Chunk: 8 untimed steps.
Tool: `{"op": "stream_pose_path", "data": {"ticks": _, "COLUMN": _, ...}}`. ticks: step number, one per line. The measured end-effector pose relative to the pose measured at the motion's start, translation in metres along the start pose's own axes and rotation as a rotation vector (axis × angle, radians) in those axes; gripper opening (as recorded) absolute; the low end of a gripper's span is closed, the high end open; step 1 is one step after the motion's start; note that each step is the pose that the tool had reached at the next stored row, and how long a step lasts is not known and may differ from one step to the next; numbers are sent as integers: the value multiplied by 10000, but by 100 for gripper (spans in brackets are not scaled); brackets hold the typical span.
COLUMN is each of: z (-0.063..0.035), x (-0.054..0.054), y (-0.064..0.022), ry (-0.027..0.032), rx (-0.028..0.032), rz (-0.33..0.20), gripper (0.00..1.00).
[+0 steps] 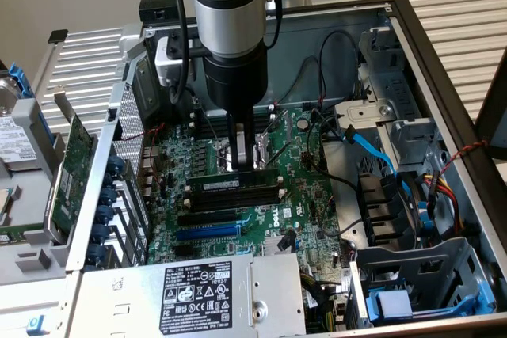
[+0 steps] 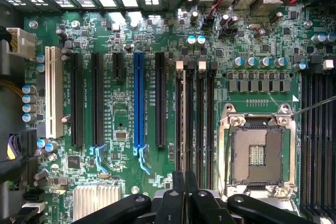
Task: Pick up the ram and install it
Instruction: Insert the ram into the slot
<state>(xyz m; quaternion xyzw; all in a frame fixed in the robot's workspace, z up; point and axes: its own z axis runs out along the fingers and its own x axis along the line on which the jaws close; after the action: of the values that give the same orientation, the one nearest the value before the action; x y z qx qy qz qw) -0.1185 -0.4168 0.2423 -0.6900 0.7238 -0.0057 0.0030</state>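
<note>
While the arm hangs over the open computer case point(image 1: 444, 61), the gripper point(image 1: 245, 160) is low above the motherboard point(image 1: 309, 195), and its two fingers are pressed close together. The ram point(image 1: 230, 186) stands on its edge in one of the long black memory slots point(image 1: 238, 199), and its white label faces the camera in the exterior view. The fingertips are just above its upper edge, nearer to the end at the exterior view's right; I cannot tell if they touch it. Seen from the wrist view, the closed fingers point along the row of memory slots, and the processor socket point(image 2: 257, 153) lies just beside this row.
</note>
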Motion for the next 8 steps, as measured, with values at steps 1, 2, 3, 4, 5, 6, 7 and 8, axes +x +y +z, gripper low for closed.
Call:
{"op": "stream_pose_path", "data": {"ticks": 1, "z": 6, "x": 0, "y": 0, "ry": 3, "rx": 1, "rz": -1, "gripper": 13}}
{"op": "stream_pose_path", "data": {"ticks": 2, "z": 12, "x": 0, "y": 2, "ry": 5, "rx": 2, "rz": 1, "gripper": 13}}
{"op": "stream_pose_path", "data": {"ticks": 3, "z": 16, "x": 0, "y": 3, "ry": 8, "rx": 2, "rz": 1, "gripper": 13}}
{"op": "stream_pose_path", "data": {"ticks": 4, "z": 18, "x": 1, "y": 6, "ry": 9, "rx": 2, "rz": 1, "gripper": 13}}
{"op": "stream_pose_path", "data": {"ticks": 5, "z": 20, "x": 1, "y": 8, "ry": 9, "rx": 3, "rz": 1, "gripper": 13}}
{"op": "stream_pose_path", "data": {"ticks": 6, "z": 22, "x": 0, "y": 8, "ry": 9, "rx": 5, "rz": 1, "gripper": 13}}
{"op": "stream_pose_path", "data": {"ticks": 7, "z": 24, "x": 0, "y": 8, "ry": 9, "rx": 5, "rz": 0, "gripper": 13}}
{"op": "stream_pose_path", "data": {"ticks": 8, "z": 25, "x": 0, "y": 8, "ry": 8, "rx": 7, "rz": 0, "gripper": 13}}
